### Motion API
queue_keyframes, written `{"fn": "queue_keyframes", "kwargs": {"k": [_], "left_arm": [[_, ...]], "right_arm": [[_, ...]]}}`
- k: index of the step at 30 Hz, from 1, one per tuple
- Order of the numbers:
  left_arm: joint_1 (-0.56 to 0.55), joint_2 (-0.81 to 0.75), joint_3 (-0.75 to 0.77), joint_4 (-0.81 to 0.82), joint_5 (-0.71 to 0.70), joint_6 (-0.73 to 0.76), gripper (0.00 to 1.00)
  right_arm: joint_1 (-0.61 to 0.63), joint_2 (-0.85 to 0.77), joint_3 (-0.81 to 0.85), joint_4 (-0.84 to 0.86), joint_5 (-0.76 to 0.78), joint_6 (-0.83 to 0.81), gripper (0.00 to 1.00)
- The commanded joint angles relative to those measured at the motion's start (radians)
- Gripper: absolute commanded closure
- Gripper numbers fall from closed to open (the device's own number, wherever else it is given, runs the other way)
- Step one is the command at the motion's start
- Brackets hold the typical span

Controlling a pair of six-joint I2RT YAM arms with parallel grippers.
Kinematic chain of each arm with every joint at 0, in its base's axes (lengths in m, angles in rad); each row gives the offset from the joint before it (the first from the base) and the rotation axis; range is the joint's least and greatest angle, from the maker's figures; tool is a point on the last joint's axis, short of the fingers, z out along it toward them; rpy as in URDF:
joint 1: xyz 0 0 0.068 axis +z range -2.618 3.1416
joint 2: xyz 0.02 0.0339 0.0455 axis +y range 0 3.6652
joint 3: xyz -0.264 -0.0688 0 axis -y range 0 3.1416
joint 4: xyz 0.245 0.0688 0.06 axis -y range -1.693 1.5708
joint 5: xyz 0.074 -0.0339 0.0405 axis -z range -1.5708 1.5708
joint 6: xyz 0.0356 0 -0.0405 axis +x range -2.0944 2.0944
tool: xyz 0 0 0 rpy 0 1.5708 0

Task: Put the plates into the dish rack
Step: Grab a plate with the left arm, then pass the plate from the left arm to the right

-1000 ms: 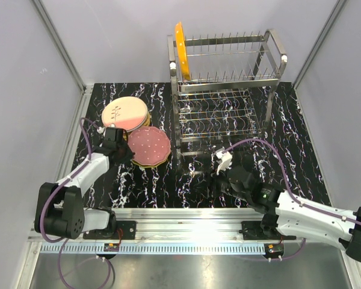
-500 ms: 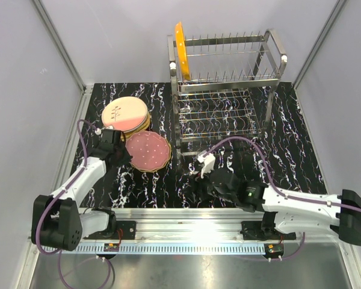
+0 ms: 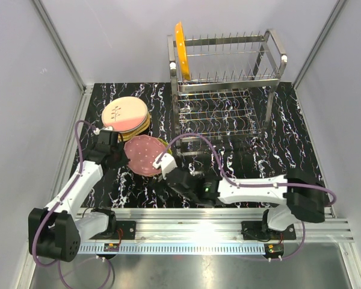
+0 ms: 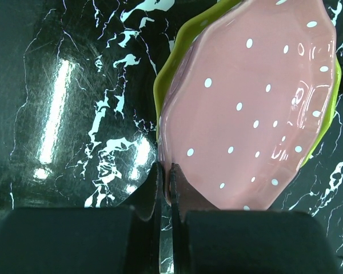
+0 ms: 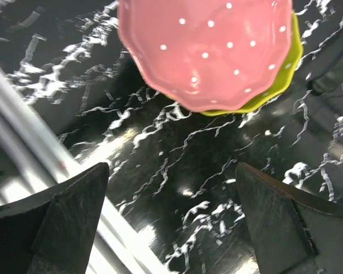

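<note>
Grip on pink plate (image 4: pixel 251 108), front-left of dish rack (image 3: pixel 228 78).
I see left end effector (image 4: pixel 164 182) clamped on its rim; right end effector (image 5: pixel 171 222) gapes wide, holding nothing.

Lab cell: grey panel walls (image 3: pixel 108 36), aluminium mounting rail (image 3: pixel 198 215).

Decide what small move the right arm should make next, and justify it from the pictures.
Probably ease the right gripper forward until its open jaws straddle the near rim of the pink plate. The left gripper is shut on that plate's left rim, holding it above the lime-green plate, and the right gripper faces it wide open, not yet touching.
</note>
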Motion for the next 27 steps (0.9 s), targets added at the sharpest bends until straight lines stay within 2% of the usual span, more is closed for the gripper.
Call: {"fn": "queue_keyframes", "kwargs": {"k": [1, 6, 17, 22, 23, 27], "left_arm": [[-0.005, -0.061, 0.073, 0.053, 0.052, 0.017, 1.00], [-0.005, -0.072, 0.088, 0.042, 0.098, 0.020, 1.00], [-0.005, -0.072, 0.122, 0.033, 0.082, 0.040, 1.00], [-0.005, -0.065, 0.128, 0.025, 0.094, 0.051, 1.00], [-0.005, -0.065, 0.131, 0.022, 0.098, 0.052, 1.00], [-0.005, -0.066, 0.129, 0.021, 0.097, 0.062, 1.00]], "right_arm": [[0.023, 0.072, 0.098, 0.013, 0.124, -0.124, 0.00], [0.031, 0.172, 0.173, 0.033, 0.165, -0.191, 0.00], [0.036, 0.360, 0.287, 0.130, 0.067, -0.334, 0.00], [0.036, 0.433, 0.340, 0.148, 0.142, -0.392, 0.00], [0.036, 0.454, 0.340, 0.195, 0.203, -0.406, 0.00], [0.034, 0.497, 0.264, 0.424, 0.291, -0.548, 0.00]]}}
